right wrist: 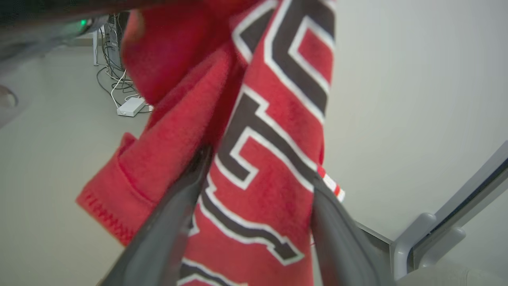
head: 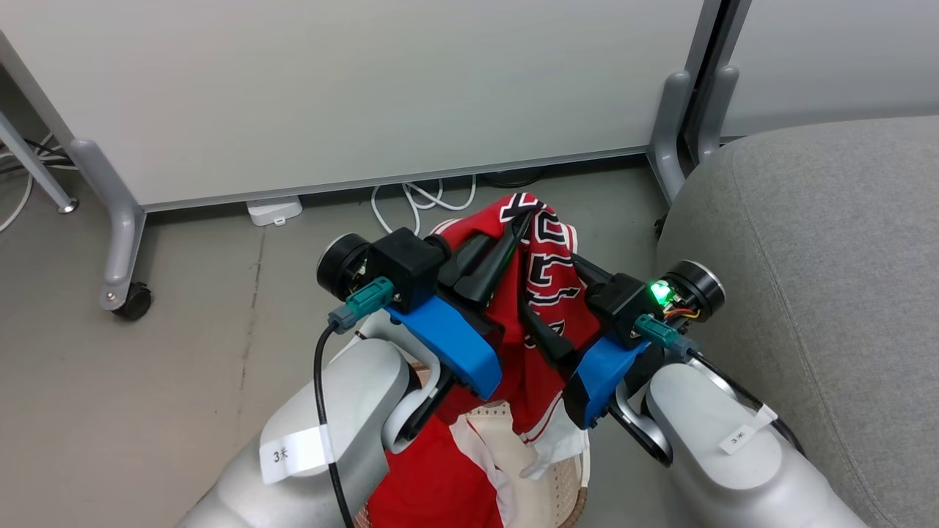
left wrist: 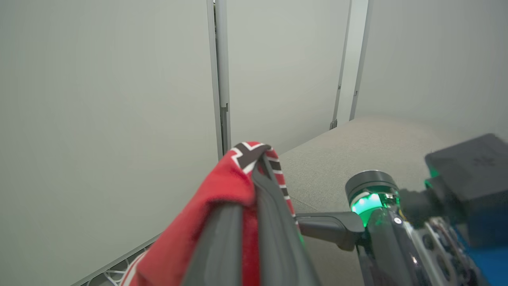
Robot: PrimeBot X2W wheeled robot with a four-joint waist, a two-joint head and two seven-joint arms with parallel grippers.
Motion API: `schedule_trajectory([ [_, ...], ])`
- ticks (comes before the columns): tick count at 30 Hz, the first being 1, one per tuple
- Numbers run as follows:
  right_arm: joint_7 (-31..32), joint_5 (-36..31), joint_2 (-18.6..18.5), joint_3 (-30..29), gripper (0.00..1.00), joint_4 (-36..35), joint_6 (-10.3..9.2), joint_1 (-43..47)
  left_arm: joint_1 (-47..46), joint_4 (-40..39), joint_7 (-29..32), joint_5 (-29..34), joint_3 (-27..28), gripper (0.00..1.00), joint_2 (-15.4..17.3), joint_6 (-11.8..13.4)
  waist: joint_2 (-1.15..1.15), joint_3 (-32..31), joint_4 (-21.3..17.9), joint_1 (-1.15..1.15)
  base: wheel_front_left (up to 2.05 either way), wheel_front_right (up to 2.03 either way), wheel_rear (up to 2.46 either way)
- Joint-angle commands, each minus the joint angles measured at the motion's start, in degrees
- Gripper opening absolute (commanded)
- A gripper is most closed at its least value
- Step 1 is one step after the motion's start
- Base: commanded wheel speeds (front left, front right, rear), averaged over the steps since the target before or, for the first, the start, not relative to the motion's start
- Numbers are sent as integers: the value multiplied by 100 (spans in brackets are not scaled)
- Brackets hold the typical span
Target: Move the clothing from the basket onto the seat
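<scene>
The red jersey (head: 539, 293) with black-and-white lettering hangs above the basket (head: 565, 484), lifted by its top edge. My left gripper (head: 517, 227) is shut on that top edge; the left wrist view has the fabric (left wrist: 222, 178) draped over the closed fingers (left wrist: 274, 206). My right gripper (head: 549, 282) stands open, its fingers spread either side of the hanging jersey (right wrist: 278, 119), one finger (right wrist: 174, 214) on each side of the cloth. A plainer red piece (head: 433, 477) lies in the basket below my left forearm. The light-grey seat (head: 821, 242) is at the right.
Pale partition panels (head: 352, 88) stand just behind the basket, on grey feet with a caster (head: 133, 301). White cables (head: 411, 202) and a white adapter (head: 273, 210) lie on the grey floor under the panel. The seat (left wrist: 357, 151) rises close beside my right arm.
</scene>
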Motion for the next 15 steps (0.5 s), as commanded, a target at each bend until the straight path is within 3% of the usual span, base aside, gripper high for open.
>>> schedule_trajectory([
  [1, -19, 29, 18, 18, 100, 37, 1, -76, -80, -25, -28, 27, -7, 0, 0, -24, 0, 3, 2, -1, 0, 0, 0],
  [2, -20, 71, 37, 53, 100, 150, 1, -68, -95, -33, -37, 26, -8, 0, 0, -27, 0, 7, 2, -1, 0, 0, 0],
  [3, -19, 139, 62, 81, 84, 256, 1, -57, -104, -36, -39, 19, -9, 0, 1, -30, 0, 10, 1, -1, 0, 0, 0],
  [4, -20, 186, 84, 105, 8, 314, 1, -64, -112, -36, -40, 16, -8, 0, 7, -32, 0, 14, -3, -1, 0, 0, 0],
  [5, -19, 241, 103, 143, 0, 368, 1, -69, -120, -34, -43, 13, -6, 0, 15, -31, 0, 16, -7, -1, 0, 0, 0],
  [15, -20, 466, 133, 200, 0, 341, 1, 18, -66, 46, -83, -5, 43, 0, 71, -35, 0, -4, -61, -1, 0, 0, 0],
])
